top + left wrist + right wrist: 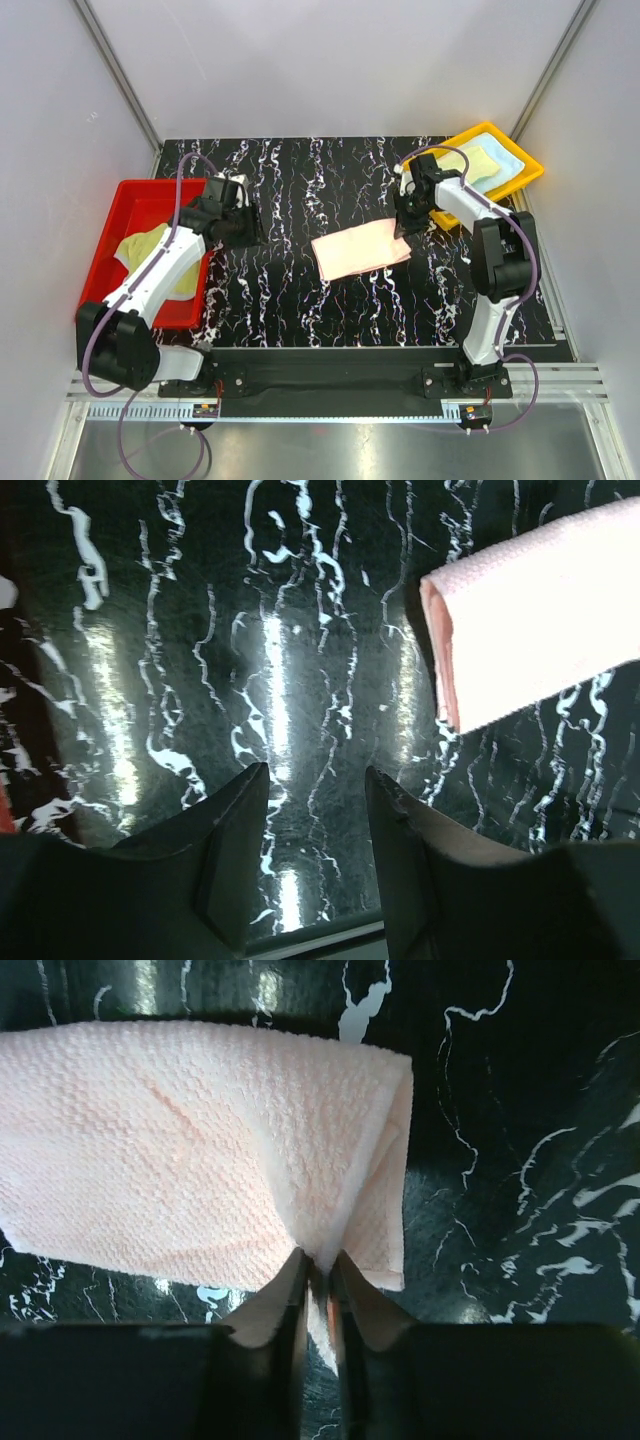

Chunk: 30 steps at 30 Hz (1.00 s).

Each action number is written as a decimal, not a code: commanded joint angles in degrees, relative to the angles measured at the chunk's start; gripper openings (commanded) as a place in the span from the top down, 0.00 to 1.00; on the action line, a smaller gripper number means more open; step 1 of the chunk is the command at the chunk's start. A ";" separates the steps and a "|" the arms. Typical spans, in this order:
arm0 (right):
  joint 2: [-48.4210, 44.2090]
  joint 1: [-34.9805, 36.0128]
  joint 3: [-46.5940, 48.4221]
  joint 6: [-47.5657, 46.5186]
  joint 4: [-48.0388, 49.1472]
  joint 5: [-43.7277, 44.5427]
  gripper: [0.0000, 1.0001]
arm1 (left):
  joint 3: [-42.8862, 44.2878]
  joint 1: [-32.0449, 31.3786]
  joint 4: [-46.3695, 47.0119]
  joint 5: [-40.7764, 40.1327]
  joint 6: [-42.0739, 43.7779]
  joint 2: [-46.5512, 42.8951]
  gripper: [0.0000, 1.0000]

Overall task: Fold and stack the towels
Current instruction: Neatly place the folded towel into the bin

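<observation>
Peach-pink towel (361,250), folded, lying flat near the middle of the black, white-veined surface (300,180); in the right wrist view its layered edge (385,1160) shows doubled cloth, with one corner drawn up from the surface. The right end effector (403,228) is closed down on that corner, its two fingers (290,1305) nearly pressed together with a thin ridge of pink cloth pinched between them. The left end effector (245,222) hangs over bare surface to the left of the towel, apart from it; its fingers (235,830) are spread and hold nothing, and the towel's near edge (540,620) appears at the upper right of that wrist view. At the left edge of the surface, a red tray (150,186) contains a crumpled yellow-green towel (140,248), partly covered by the left arm. At the far right corner, a yellow tray (519,141) holds a pale yellow-green towel (480,165) lying on a light blue towel (512,160).
</observation>
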 commanded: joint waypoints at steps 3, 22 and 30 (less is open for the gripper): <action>2.92 -1.94 -0.34 2.99 -0.32 -4.88 0.69 | -3.12 0.10 10.96 14.77 -6.62 2.47 0.50; -0.33 -4.58 -3.33 5.46 1.61 -5.57 0.56 | -3.49 -12.12 32.25 15.86 -16.92 26.03 0.51; -2.18 -5.19 -5.18 5.90 2.93 -7.16 0.56 | -1.47 -13.44 32.78 15.33 -17.98 30.95 0.54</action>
